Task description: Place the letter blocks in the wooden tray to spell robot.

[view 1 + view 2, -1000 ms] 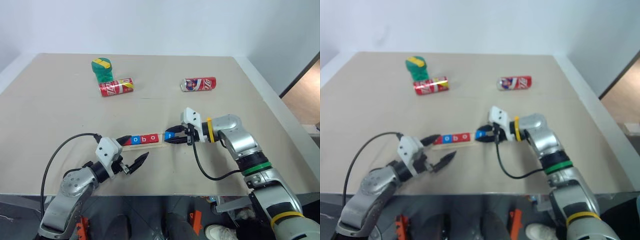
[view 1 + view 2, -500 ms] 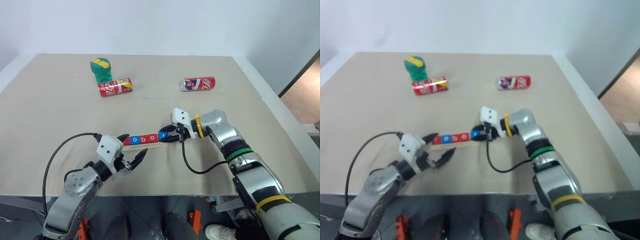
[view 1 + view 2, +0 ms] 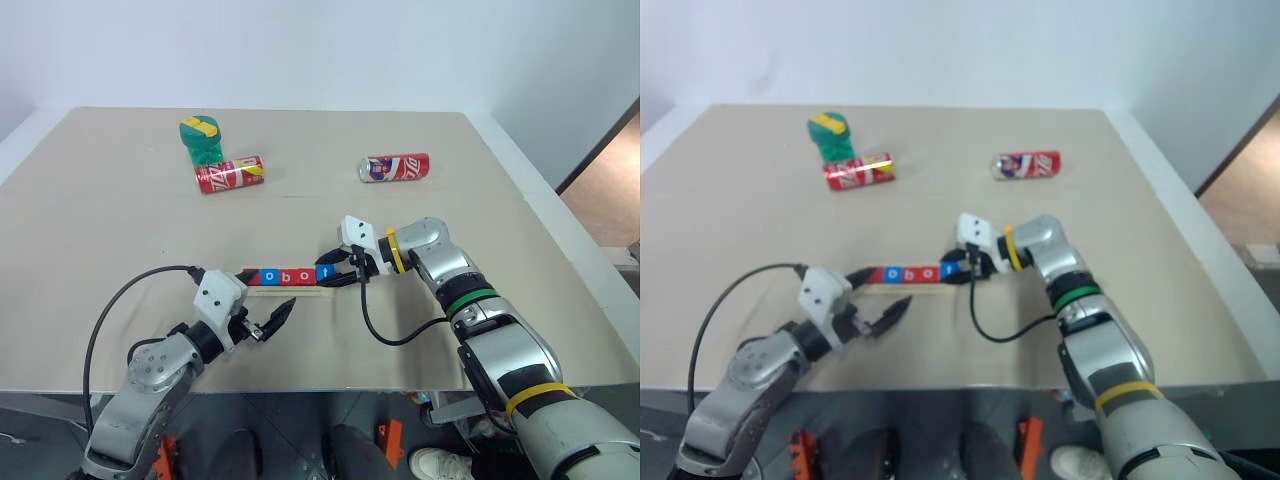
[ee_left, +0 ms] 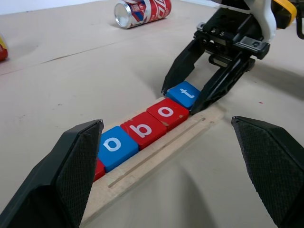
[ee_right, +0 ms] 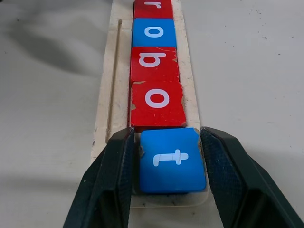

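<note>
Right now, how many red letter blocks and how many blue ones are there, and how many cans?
Red letter blocks: 3
Blue letter blocks: 2
Red cans: 2
Green container: 1
Wooden tray: 1
Total: 9

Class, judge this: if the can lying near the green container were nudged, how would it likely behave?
The can lies on its side, so it would probably roll. It looks like thin metal, so likely light and easily dented. The container close behind may stop it.
</note>
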You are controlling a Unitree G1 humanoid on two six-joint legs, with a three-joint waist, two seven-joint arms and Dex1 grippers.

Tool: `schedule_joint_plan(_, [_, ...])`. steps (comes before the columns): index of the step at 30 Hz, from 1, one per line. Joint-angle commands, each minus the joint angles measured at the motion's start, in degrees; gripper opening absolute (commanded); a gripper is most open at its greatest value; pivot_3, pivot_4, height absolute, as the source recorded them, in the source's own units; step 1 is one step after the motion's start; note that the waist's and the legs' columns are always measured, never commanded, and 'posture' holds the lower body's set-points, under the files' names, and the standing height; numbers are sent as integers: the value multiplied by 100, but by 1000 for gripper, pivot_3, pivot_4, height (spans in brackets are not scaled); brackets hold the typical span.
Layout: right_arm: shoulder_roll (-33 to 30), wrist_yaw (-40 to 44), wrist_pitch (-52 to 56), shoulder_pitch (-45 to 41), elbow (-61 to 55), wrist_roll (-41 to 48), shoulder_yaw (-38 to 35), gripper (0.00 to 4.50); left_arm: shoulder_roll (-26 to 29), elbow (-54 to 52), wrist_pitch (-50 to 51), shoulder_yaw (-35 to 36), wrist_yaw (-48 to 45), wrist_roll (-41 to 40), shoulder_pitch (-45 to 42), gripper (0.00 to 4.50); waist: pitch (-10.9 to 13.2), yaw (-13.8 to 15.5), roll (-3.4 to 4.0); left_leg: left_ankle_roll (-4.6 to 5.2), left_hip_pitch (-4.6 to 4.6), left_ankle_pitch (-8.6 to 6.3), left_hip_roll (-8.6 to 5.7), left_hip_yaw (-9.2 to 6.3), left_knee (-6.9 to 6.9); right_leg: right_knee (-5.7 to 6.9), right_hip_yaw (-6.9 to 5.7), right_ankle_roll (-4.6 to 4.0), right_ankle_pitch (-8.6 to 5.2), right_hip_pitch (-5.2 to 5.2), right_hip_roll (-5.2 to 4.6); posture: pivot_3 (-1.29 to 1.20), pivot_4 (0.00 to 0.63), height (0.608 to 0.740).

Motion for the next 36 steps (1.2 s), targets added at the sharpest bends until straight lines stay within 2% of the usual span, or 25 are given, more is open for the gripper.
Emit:
schedule_joint_plan(1, [-51,165,278,-194,-339,283,-314,2275,145,-273,28,96,-231,-214,-73,4500,1,0,1,0,0,0,0,0,0,0,0,0,0,0,0,0,150,740])
schedule_joint_plan(5, [-298,400,1089,5,-1110,713,-612,2275,372,-160,142,390,-469,-488,-148,4500,5,-2,8,0,-1,0,0,0,0,0,0,0,-1,-1,0,0,150,740])
schedule_joint_plan(6, [-373,389,1255,78,-1301,801,-695,2650,436,-104,124,473,-516,-496,-160,4500,6,-2,10,0,-1,0,0,-1,0,0,-1,1,-1,0,0,0,150,740])
schedule_joint_plan(7, [-431,334,1386,155,-1477,878,-784,2759,494,-55,101,546,-558,-495,-166,4500,7,-1,10,0,-3,0,0,-1,0,0,-1,0,-1,-2,0,0,150,740])
schedule_joint_plan(10, [-451,-417,1789,403,-1855,1006,-1159,3489,617,93,24,729,-623,-499,-193,4500,9,7,15,0,-3,0,0,-5,0,1,-5,2,-2,-2,0,0,150,740])
schedule_joint_plan(11, [-437,-719,1897,544,-2061,1020,-1265,4022,642,123,7,778,-654,-508,-193,4500,9,9,15,0,-3,0,0,-5,0,0,-7,0,-5,0,-1,0,150,740])
schedule_joint_plan(12, [-403,-1075,1949,717,-2268,986,-1350,4360,645,159,-18,815,-660,-508,-200,4500,9,13,15,0,-3,0,-1,-4,0,0,-5,1,-5,0,-1,0,150,740])
schedule_joint_plan(14, [-323,-1559,1997,1003,-2612,964,-1455,4491,626,195,-59,850,-667,-501,-198,4500,9,21,14,-1,-5,0,-1,-5,-1,0,-6,3,-7,-1,-2,0,150,740])
schedule_joint_plan(17, [-107,-2442,1969,1530,-3091,853,-1569,3806,478,217,-68,885,-610,-592,-225,4500,9,27,15,-1,-7,-1,-1,-2,-3,0,-1,4,-7,-5,-1,0,150,740])
schedule_joint_plan(21, [106,-3093,2185,1926,-3619,825,-1532,2376,405,148,-16,880,-640,-691,-195,4500,11,27,17,-1,-8,-1,-1,-1,-4,2,0,5,-7,-9,0,0,150,740])
schedule_joint_plan(23, [195,-3327,2306,2086,-3850,799,-1466,1862,396,110,-10,854,-651,-702,-164,4500,11,25,17,-1,-8,0,0,-2,-3,2,-1,6,-6,-8,1,0,150,740])
schedule_joint_plan(24, [229,-3414,2339,2159,-3956,784,-1429,1206,397,103,-17,835,-650,-697,-155,4500,10,28,17,-1,-7,0,0,-1,-2,1,0,10,-7,-8,1,0,150,740])
schedule_joint_plan(26, [265,-3507,2410,2297,-4171,767,-1351,680,404,86,-29,808,-656,-691,-135,4500,10,33,17,-2,-6,1,0,-3,-2,1,-3,17,-11,-6,1,0,150,740])
schedule_joint_plan(27, [268,-3520,2445,2365,-4279,770,-1312,226,408,78,-35,797,-664,-688,-122,4500,10,34,17,-2,-6,1,0,-2,-2,1,-2,36,-23,-6,1,0,150,740])
schedule_joint_plan(28, [269,-3530,2477,2438,-4382,774,-1273,19,408,73,-44,782,-670,-679,-109,4500,10,35,17,-2,-6,1,0,-2,-2,1,-1,38,-24,-6,1,0,150,740])
schedule_joint_plan(36, [254,-3635,2630,2786,-4825,775,-1044,19,367,35,-52,675,-657,-657,-73,4500,10,36,17,-2,-6,1,0,-2,-2,1,0,39,-24,-7,1,0,150,740])
